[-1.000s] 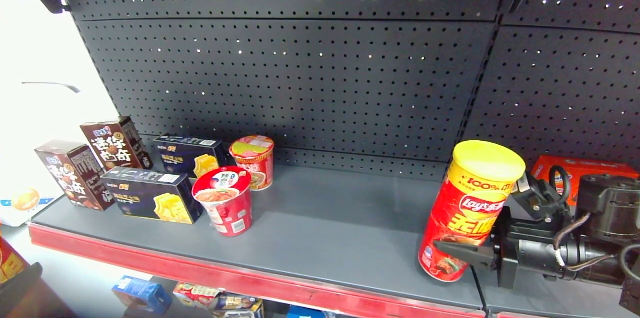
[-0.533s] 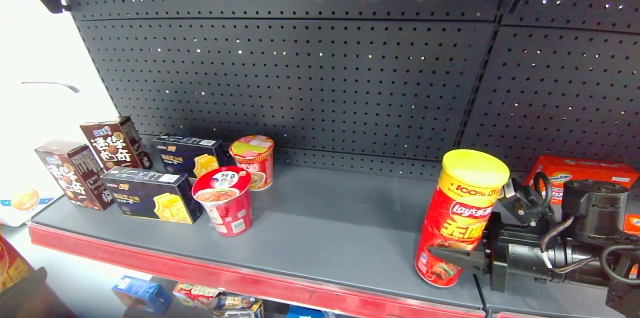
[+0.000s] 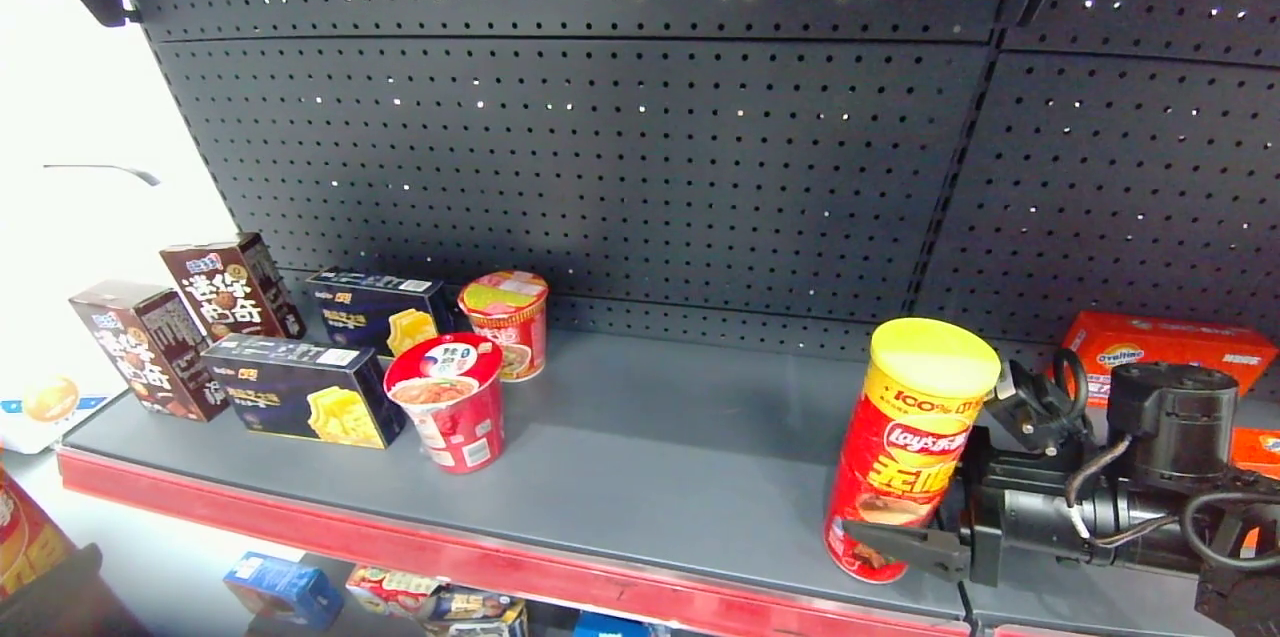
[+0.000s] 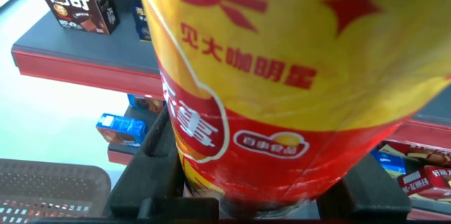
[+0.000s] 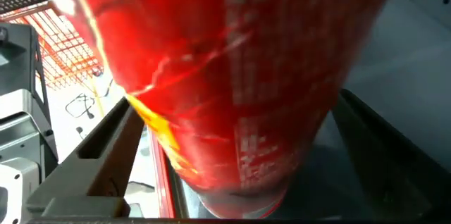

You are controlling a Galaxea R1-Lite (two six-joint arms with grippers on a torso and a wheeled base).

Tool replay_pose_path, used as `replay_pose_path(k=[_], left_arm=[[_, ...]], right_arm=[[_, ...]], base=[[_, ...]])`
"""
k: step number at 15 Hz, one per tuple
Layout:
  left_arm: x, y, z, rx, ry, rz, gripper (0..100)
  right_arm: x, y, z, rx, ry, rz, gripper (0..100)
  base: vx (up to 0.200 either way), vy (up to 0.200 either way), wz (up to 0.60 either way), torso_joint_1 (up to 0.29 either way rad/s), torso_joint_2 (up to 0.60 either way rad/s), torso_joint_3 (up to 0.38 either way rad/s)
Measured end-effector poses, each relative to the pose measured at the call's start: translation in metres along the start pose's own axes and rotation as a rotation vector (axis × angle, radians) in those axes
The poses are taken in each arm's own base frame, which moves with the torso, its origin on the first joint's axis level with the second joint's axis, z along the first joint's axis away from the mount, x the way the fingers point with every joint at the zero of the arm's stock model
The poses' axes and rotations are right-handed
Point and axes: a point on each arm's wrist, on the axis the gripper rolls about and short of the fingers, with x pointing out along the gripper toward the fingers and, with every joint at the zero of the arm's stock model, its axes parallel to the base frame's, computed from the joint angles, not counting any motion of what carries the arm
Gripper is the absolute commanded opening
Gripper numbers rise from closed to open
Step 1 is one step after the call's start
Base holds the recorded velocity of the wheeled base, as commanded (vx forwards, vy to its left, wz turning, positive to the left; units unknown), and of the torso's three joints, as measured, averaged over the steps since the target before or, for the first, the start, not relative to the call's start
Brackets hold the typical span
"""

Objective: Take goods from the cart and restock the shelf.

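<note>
A red chips can with a yellow lid stands upright at the front right of the grey shelf. My right gripper is open around its lower part, one finger in front and the other hidden behind it. From the right wrist the same can sits between the two fingers. My left gripper is shut on a second red and yellow chips can, held low in front of the shelf's left end.
Two red cup noodles, two dark blue boxes and two brown boxes stand at the shelf's left. An orange box lies behind the right arm. The shelf's middle is bare. Goods lie on the shelf below. A wire basket sits low.
My right gripper has come down and a little to the left with the chips can, bringing it lower toward the shelf's front edge. The left arm has barely moved.
</note>
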Motion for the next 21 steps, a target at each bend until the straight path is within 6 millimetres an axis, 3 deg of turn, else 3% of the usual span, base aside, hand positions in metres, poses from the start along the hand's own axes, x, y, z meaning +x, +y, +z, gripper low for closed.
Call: replay_pose_path(k=[5,10,15,21], left_arm=[[0.000,0.000,0.001,0.000,-0.005,-0.002,0],[-0.001,0.000,0.002,-0.001,-0.012,0.001,0],[-0.005,0.001,-0.004,-0.002,-0.018,0.002,0],[-0.010,0.002,-0.005,-0.006,-0.042,-0.001,0]], right_arm=[[-0.007,-0.003,0.007,-0.026,-0.003,-0.152,100],[-0.021,0.004,0.021,-0.049,-0.044,-0.178,100],[-0.035,0.032,0.028,-0.052,-0.084,-0.151,100],[-0.074,0.062,0.044,-0.046,-0.091,-0.179,100]], base=[[0.000,0.000,0.00,0.000,0.00,0.000],[0.000,0.000,0.00,0.000,0.00,0.000],[0.000,0.000,0.00,0.000,0.00,0.000],[0.000,0.000,0.00,0.000,0.00,0.000]])
